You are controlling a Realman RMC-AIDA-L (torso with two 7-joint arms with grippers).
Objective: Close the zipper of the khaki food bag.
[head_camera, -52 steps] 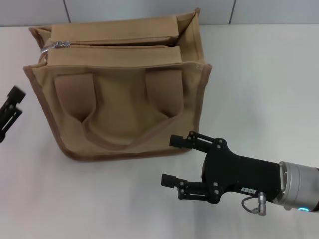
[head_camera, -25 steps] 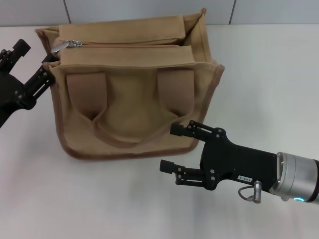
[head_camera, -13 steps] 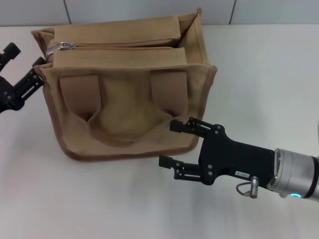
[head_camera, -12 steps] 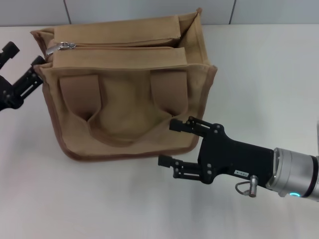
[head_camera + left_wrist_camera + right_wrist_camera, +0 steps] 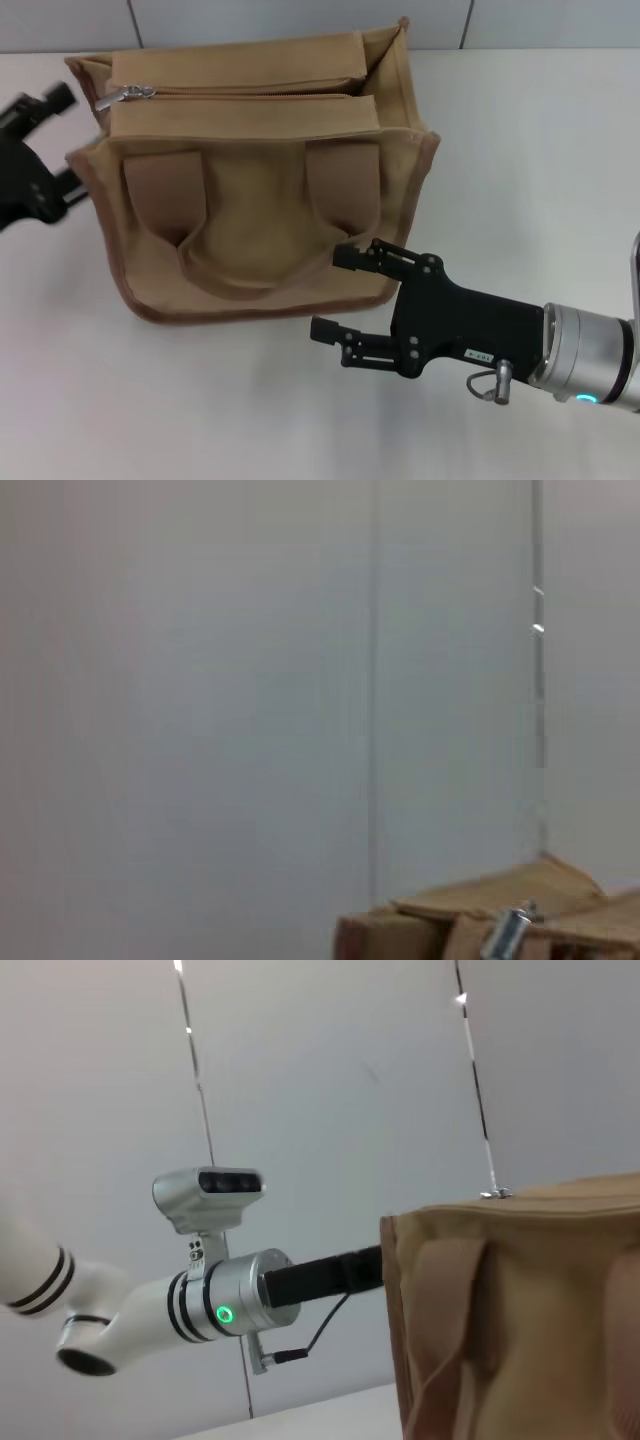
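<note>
Shifting our black left gripper [image 5: 40,150] against the boxy tan canvas food bag [image 5: 250,180] on the white table [image 5: 520,150], fingers spread, we are nearing its silver-tabbed zipper [image 5: 130,93]; our right gripper [image 5: 345,295] is waiting spread beside the bag's front.

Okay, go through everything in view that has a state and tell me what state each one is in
khaki food bag: upright on the white table, handles hanging down its front.
zipper: pull tab at the bag's left end; whether the teeth are joined cannot be told.
left gripper: open, beside the bag's left end, holding nothing.
right gripper: open, at the bag's front lower right corner, holding nothing.
</note>
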